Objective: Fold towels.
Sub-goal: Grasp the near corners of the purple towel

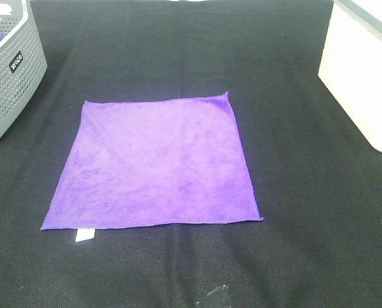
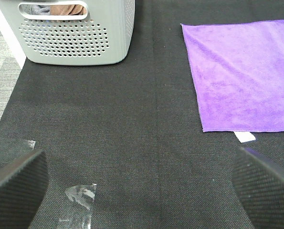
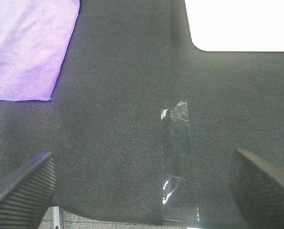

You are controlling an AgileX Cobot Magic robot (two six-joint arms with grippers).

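Note:
A bright purple square towel (image 1: 155, 163) lies flat and unfolded on the black mat, a small white tag (image 1: 83, 235) sticking out at its near left corner. Neither arm shows in the exterior high view. In the left wrist view the towel (image 2: 244, 76) and its tag (image 2: 245, 137) lie ahead of my left gripper (image 2: 142, 191), which stands wide open with nothing between its fingers. My right gripper (image 3: 142, 188) is also wide open and empty above the mat near the table's front edge, with one towel corner (image 3: 27, 52) ahead of it.
A grey perforated basket (image 1: 8, 70) holding some cloth stands at the back left. A white bin (image 1: 364, 70) stands at the back right. Strips of clear tape (image 3: 177, 162) hold the black mat (image 1: 293, 192) near its front edge.

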